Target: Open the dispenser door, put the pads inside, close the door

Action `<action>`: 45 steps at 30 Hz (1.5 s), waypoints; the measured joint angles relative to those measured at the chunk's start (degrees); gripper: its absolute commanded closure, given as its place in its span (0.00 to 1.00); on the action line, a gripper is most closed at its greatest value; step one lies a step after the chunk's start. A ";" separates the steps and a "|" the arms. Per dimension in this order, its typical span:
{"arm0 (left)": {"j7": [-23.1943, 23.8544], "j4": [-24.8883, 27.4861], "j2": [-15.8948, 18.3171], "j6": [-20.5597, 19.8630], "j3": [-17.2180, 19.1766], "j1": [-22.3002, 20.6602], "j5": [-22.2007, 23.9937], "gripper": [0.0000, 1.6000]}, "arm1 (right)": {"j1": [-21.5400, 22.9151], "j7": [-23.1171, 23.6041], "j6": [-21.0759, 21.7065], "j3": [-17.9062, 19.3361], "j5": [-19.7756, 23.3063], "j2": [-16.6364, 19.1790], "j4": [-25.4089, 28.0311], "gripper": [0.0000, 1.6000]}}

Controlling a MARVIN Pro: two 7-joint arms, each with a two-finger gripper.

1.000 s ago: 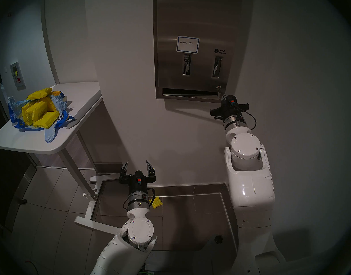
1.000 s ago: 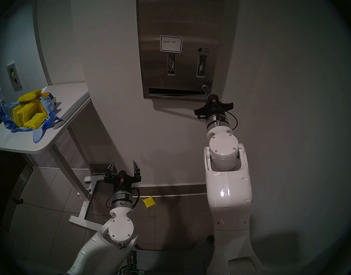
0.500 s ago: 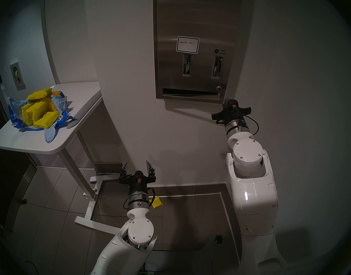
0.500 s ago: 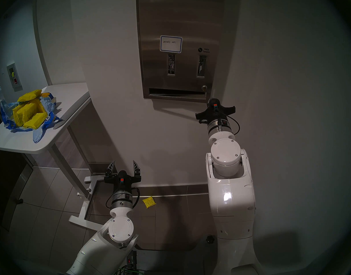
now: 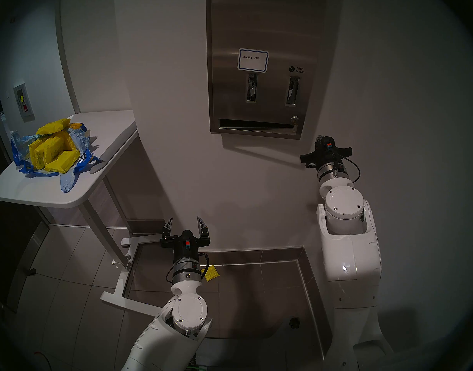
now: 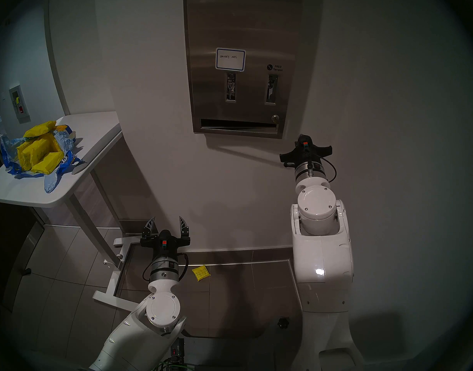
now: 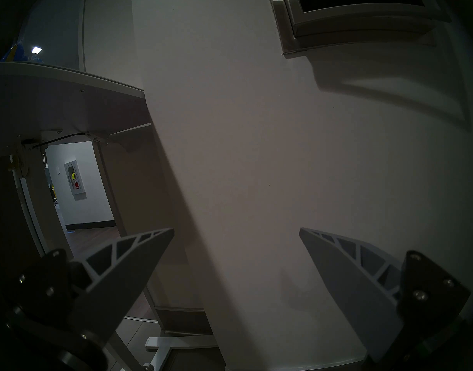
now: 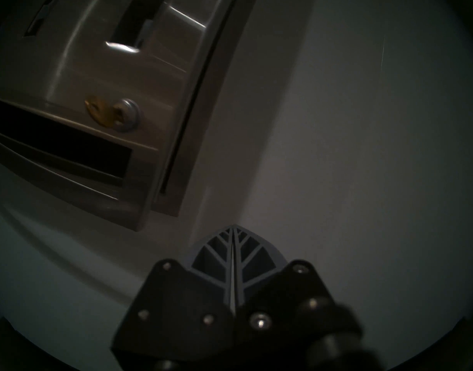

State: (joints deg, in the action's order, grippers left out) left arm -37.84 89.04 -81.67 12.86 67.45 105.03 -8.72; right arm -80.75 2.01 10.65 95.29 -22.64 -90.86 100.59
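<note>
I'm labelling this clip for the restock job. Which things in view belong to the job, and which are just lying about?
Job:
- dispenser door, slightly ajar at its right edge
- key in its lock
- yellow pads on the white table
- right gripper, shut, empty
- left gripper, open, empty

Lying about:
- torn blue bag
- fire extinguisher cabinet
- yellow packet on the floor

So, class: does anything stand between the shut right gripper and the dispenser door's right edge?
Nothing visible does. The right gripper, shut, sits below and right of the door, with only bare wall between them. The door's edge stands slightly ajar from the frame.
</note>
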 measured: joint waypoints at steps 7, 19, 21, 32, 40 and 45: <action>-0.08 -0.03 0.01 0.00 -0.05 -0.04 0.00 0.00 | 2.68 0.61 -0.93 0.35 0.57 1.61 -3.29 1.00; -0.21 -0.06 0.03 0.00 -0.12 -0.12 0.00 0.00 | 7.38 2.68 -2.71 -1.36 1.53 4.06 -7.90 1.00; -0.23 -0.07 0.03 0.00 -0.13 -0.13 0.00 0.00 | 8.06 3.03 -3.02 -1.67 1.63 4.35 -8.72 1.00; -0.34 -0.07 0.06 0.00 -0.17 -0.18 0.00 0.00 | 12.25 4.34 -4.95 -3.24 2.09 5.50 -14.88 1.00; -0.38 -0.08 0.09 0.00 -0.21 -0.22 0.01 0.00 | 15.10 4.87 -6.20 -3.94 1.94 6.37 -17.83 1.00; -0.40 -0.08 0.12 0.00 -0.23 -0.23 0.02 0.00 | 16.83 5.32 -7.25 -4.28 1.47 7.15 -20.06 1.00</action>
State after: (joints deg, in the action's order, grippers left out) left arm -38.24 88.96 -81.55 12.86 67.23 104.80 -8.70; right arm -63.92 7.33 3.40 91.01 -21.17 -83.71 80.53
